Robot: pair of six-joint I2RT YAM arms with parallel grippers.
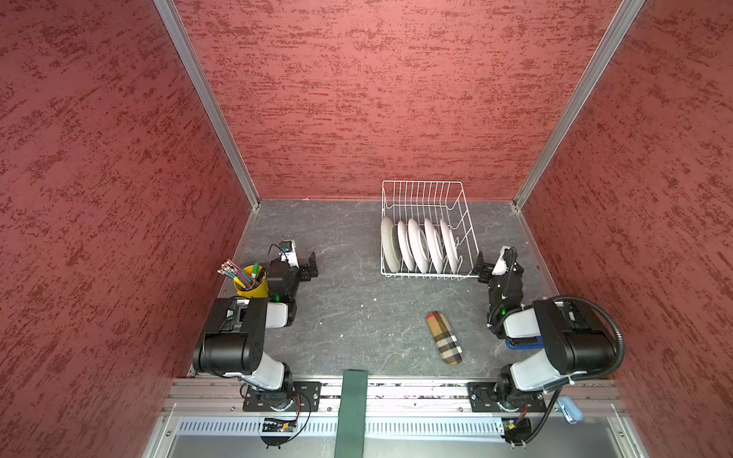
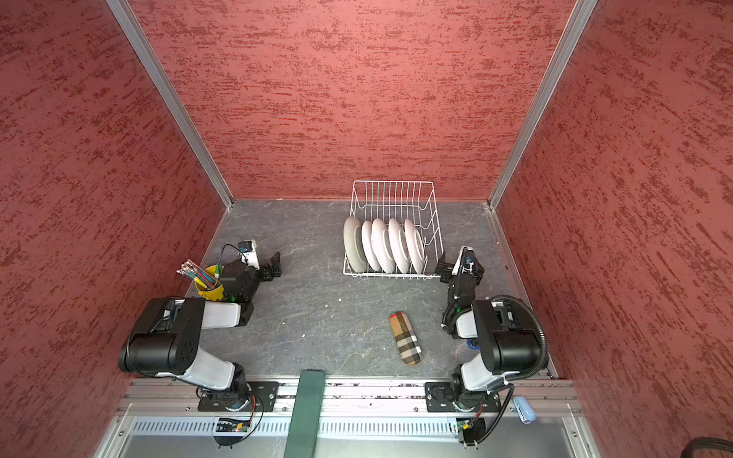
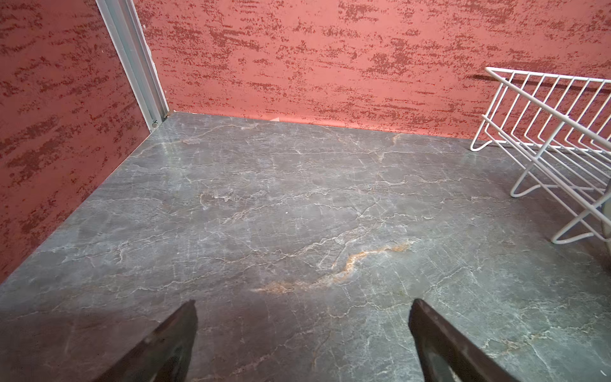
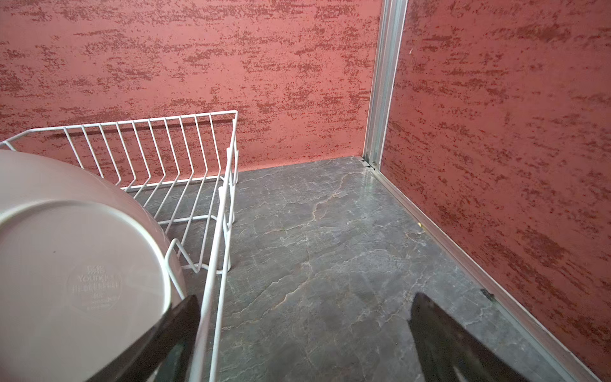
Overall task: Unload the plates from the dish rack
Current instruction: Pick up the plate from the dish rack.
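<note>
Well to the left of the dish rack [image 1: 422,183], a yellow cup [image 1: 250,286] packed with pens [image 1: 234,273] is picked out. Just beside it, on the side nearer the rack, the left gripper [image 1: 313,266] is held low over the grey table [image 1: 337,317]. Its fingers [image 3: 175,334] are spread wide and nothing is gripped. In the left wrist view only bare veined tabletop is framed between the two dark tips, with the rack's left wall caught at the edge. The plates [image 1: 420,246] are kept well apart from these fingers.

Now the rack itself: five plates are stood on edge in a row across its near half, slotted among the prongs. The grey-beige plate [image 1: 388,248] is placed at the rack's left end, and four white ones are lined up to its right.

In front of the rack, toward the robot, a plaid case [image 1: 444,337] is laid flat on the table, clear of the wires.

At the rack's near right corner, outside its wall, the right gripper [image 1: 481,266] is parked. Its jaws are also opened wide and nothing is held. In the right wrist view one finger [image 4: 172,330] is seen right beside the rack's rim wire, with the underside of the rightmost white plate [image 4: 72,251] just behind it. Whether wire or plate is actually touched cannot be told. The other finger is held over bare table to the right of the rack, so the rack's right wall is taken in between the two tips.
</note>
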